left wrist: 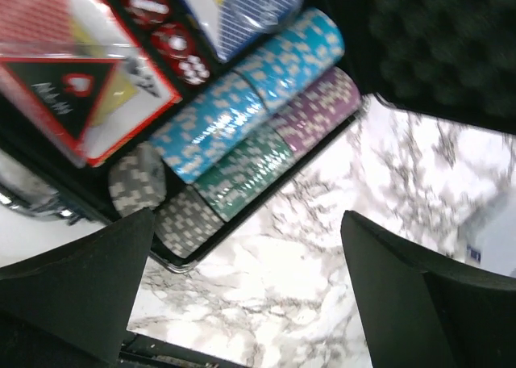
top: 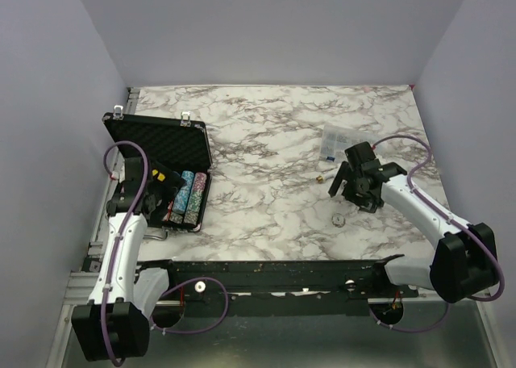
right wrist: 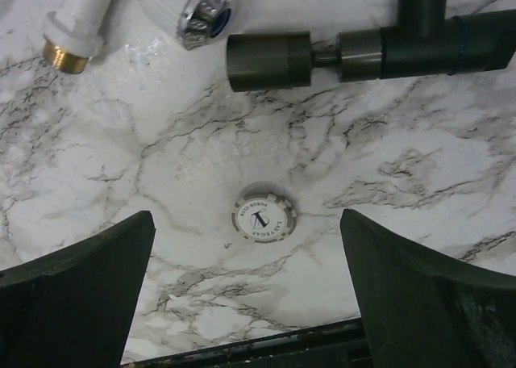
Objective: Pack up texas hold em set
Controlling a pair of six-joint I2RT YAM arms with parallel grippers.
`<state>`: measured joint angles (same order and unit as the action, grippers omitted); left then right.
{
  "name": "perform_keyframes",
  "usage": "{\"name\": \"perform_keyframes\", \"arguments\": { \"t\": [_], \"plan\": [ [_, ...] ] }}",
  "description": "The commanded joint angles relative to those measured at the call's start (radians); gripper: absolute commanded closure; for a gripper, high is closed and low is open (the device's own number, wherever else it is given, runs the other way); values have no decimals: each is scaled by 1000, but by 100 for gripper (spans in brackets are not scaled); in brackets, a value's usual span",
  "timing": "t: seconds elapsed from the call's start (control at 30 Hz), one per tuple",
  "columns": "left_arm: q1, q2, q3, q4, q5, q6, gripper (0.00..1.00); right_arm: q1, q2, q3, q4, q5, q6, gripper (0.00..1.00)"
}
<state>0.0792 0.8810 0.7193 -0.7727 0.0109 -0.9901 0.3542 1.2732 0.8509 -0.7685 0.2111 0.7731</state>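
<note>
Right now the left gripper (left wrist: 247,221) hangs over the near-right corner of the black case (top: 161,142). Its jaws are spread wide w/ nothing btwn them. The case sits open at the table's (top: 266,142) left edge, w/ its foam-lined lid tipped up toward the far side.

Inside, the chip rows (left wrist: 242,102) lie side by side on their edges: blue, purple, green, and grey closest to the fingers (left wrist: 89,287). The red card box (left wrist: 72,85) lies in the case just beside the blue row. A blue-patterned pack (left wrist: 242,13) is next to it, partly cut off by the frame.

The right gripper (right wrist: 246,216) is over bare table right of centre, well apart from the case. Its jaws are also wide open and hold nothing. One white round chip (right wrist: 264,218) lies flat on the marble below, btwn the two fingers and touching neither.

Past that chip, wrist view shows a black rod-like tool (right wrist: 322,53) and a white part w/ a brass end (right wrist: 72,29), both on the table. A clear plastic box (top: 339,140) sits farther back near the right edge.
</note>
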Motion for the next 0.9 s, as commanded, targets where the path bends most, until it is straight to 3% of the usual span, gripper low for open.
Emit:
{"name": "perform_keyframes", "arguments": {
  "t": [0.0,0.17,0.27,0.4,0.6,0.87],
  "plan": [
    [-73,59,66,160,211,163,2,-95,-24,-43,-69,-109,26,0],
    [-311,166,190,299,273,261,2,-130,-24,-62,-97,-163,69,0],
    [-384,276,252,370,419,269,2,-130,10,-77,-63,-268,65,8],
    [-490,398,338,409,502,297,2,-107,54,-83,-60,-303,120,11],
    [-574,486,407,417,577,350,4,-106,126,-45,-142,-243,326,12],
    [-581,467,412,366,595,422,4,-107,197,-19,-157,-196,519,16]
  ]
}}
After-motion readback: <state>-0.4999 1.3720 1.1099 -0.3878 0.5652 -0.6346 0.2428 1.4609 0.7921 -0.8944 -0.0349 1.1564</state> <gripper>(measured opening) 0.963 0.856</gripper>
